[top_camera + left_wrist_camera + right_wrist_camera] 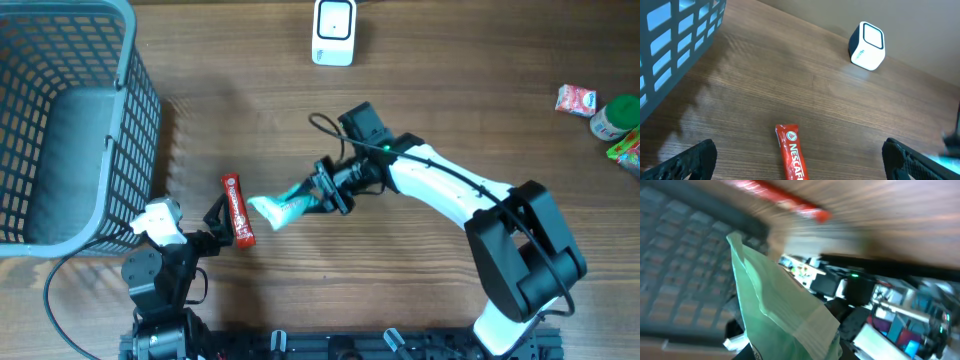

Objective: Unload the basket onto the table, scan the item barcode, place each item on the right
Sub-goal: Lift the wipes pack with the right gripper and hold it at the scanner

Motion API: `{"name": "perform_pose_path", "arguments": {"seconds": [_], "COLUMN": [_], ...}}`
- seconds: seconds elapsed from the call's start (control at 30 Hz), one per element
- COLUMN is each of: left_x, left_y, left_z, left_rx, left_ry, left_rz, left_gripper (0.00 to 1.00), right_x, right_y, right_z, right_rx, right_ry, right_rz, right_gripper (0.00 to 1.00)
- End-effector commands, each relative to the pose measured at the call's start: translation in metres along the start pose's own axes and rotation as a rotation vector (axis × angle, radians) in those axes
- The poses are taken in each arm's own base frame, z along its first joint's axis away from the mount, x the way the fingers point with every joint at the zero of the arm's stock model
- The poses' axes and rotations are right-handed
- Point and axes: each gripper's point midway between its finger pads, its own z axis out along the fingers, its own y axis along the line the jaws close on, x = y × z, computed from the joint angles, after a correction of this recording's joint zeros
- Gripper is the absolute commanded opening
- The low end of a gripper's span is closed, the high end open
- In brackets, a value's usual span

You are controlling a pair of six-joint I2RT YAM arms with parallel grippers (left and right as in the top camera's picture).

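Basket (60,120) sat far left. L gripper (217,228) was spread wide, gripping nothing, w/ red Nescafe stick (238,210) flat on table (450,80) just ahead of it. Next right, green-white pouch (282,208) was clamped at one end by R gripper (326,192). Its long axis ran roughly left-right, free end toward the stick. Scanner (333,30) stood at far edge, well apart, straight out from R gripper, so R arm was nearer; pouch prob needs swinging that way. Snacks (577,98) lay far right.
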Motion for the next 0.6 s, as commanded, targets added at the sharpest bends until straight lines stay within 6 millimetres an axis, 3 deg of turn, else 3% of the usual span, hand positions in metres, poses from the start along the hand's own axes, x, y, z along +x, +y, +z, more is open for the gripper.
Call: {"name": "perform_pose_path", "arguments": {"seconds": [0.0,0.1,0.17,0.2,0.23,0.27,0.33,0.4,0.5,0.57], "left_x": [0.002,0.002,0.002,0.002,0.002,0.002,0.002,0.002,0.002,0.002], "left_y": [0.000,0.000,0.000,0.000,0.000,0.000,0.000,0.000,0.000,0.000], "left_z": [0.000,0.000,0.000,0.000,0.000,0.000,0.000,0.000,0.000,0.000], "left_rx": [0.002,0.002,0.002,0.002,0.002,0.002,0.002,0.002,0.002,0.002], "left_ry": [0.006,0.006,0.006,0.006,0.006,0.006,0.006,0.006,0.006,0.006], "left_rz": [-0.006,-0.006,-0.006,-0.006,-0.006,-0.006,-0.006,-0.006,-0.006,-0.006], "left_gripper": [1.00,1.00,1.00,1.00,1.00,1.00,1.00,1.00,1.00,1.00], "right_x": [0.016,0.023,0.039,0.057,0.079,0.096,0.136,0.168,0.181,0.179], "right_y": [0.023,0.054,0.084,0.102,0.116,0.122,0.123,0.104,0.078,0.075], "right_z": [-0.010,-0.014,-0.021,-0.029,-0.038,-0.046,-0.062,-0.074,-0.077,-0.075], "right_rx": [-0.068,-0.165,-0.269,-0.345,-0.424,-0.478,-0.583,-0.645,-0.665,-0.683], "right_ry": [0.043,0.042,0.033,0.038,0.045,0.047,0.063,0.086,0.091,0.062], "right_rz": [-0.117,-0.344,-0.673,-0.892,-1.129,-1.298,-1.667,-2.094,-2.551,-2.723], "right_gripper": [0.17,0.10,0.04,0.05,0.16,0.19,0.20,0.24,0.19,0.18]}}
